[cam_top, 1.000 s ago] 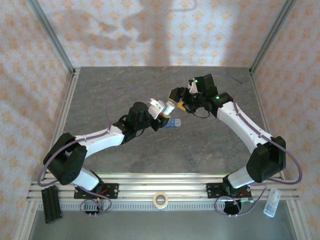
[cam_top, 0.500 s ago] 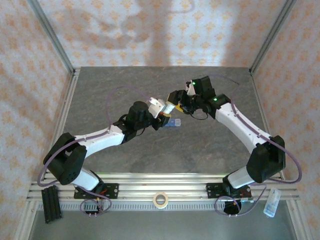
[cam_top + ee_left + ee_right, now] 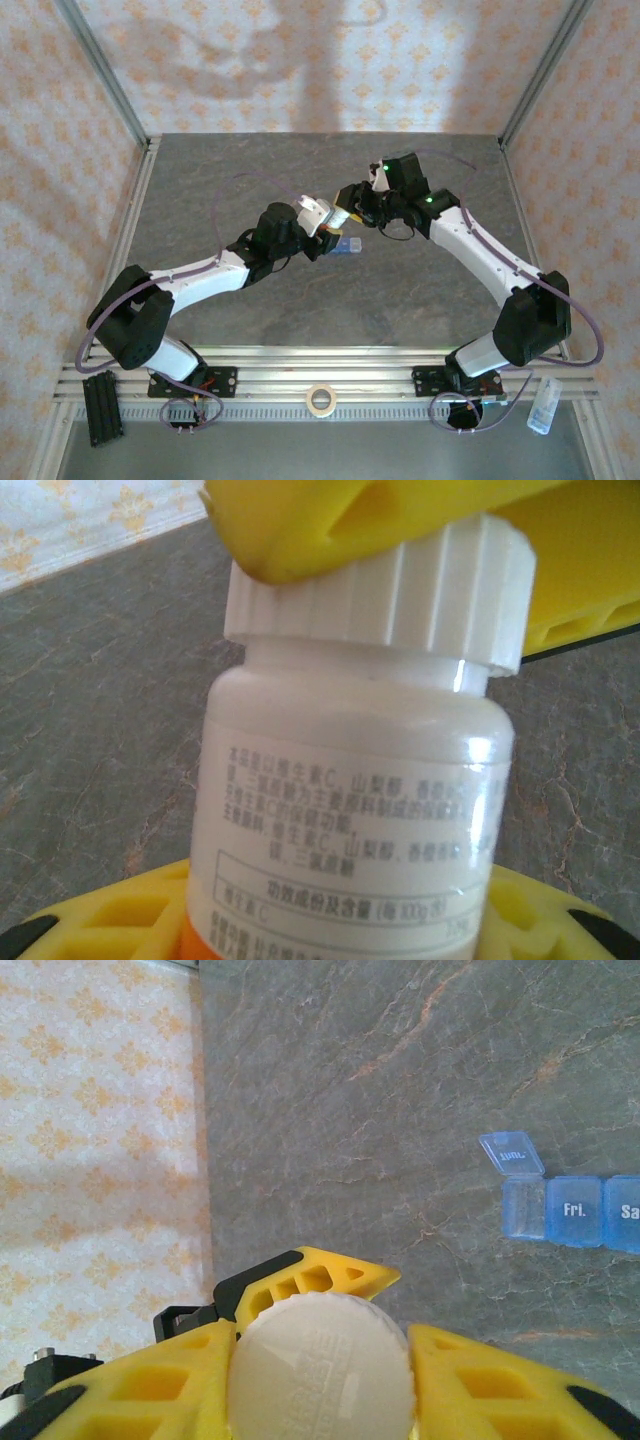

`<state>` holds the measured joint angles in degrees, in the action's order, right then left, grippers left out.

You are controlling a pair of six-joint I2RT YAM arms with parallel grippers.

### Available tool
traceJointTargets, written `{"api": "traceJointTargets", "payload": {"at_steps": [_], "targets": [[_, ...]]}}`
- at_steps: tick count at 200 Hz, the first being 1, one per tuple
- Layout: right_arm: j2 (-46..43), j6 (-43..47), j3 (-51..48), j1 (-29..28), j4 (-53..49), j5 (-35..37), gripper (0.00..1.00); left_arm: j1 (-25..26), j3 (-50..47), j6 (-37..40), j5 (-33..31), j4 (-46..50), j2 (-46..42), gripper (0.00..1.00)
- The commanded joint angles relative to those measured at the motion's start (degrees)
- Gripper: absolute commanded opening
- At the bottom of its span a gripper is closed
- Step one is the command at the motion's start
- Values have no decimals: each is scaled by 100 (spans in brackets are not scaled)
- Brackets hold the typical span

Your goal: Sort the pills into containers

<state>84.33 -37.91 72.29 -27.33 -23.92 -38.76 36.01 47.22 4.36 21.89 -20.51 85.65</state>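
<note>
My left gripper (image 3: 325, 222) is shut on a small white bottle (image 3: 350, 810) with an orange base, held up above the table's middle. Yellow fingers (image 3: 120, 910) flank the bottle's lower part. My right gripper (image 3: 320, 1385) comes at it end-on, with a yellow finger (image 3: 150, 1380) pressed against each side of the ribbed white cap (image 3: 320, 1370). The containers (image 3: 575, 1210) are a blue pill-organiser strip lying on the table just below the bottle (image 3: 347, 246). Its end compartment has its lid (image 3: 512, 1153) flipped open. The pills are out of view.
The grey stone-patterned table (image 3: 300, 310) is walled by patterned panels and metal frame posts. A roll of tape (image 3: 320, 400) sits on the front rail. At the front corners are a clear bottle (image 3: 541, 405) and a black block (image 3: 100, 407).
The right gripper has moved a little left onto the bottle's top and its jaws have closed in on the cap. The left arm and the bottle have stayed still.
</note>
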Motion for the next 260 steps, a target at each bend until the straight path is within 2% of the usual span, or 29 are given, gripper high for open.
{"api": "traceJointTargets", "payload": {"at_steps": [1,76,114,155,162,186,200,217,260], "targets": [[89,240,-110,-28,-7,14,39,-6,226,-45,38,-180,16,0],[23,1053,-436,88,348,-120,32,-47,79,-176,218,-362,-197,0],[-243,1507,-765,284,913,-707,32,-205,-92,-662,549,-834,-285,0],[-392,1679,-918,344,1073,-909,32,-306,-132,-1089,837,-1243,-276,0],[-392,1651,-927,359,1070,-886,34,-311,-107,-1093,850,-1215,-272,0],[-553,1311,-984,449,1140,-643,63,-306,-25,-890,747,-922,-272,0],[-720,1030,-1019,564,1205,-541,70,-309,40,-677,628,-611,-285,0],[-876,707,-994,632,1141,-396,75,-310,108,-437,483,-301,-286,0],[-805,30,-774,631,845,-53,76,-305,180,-103,327,-6,-276,0]]}}
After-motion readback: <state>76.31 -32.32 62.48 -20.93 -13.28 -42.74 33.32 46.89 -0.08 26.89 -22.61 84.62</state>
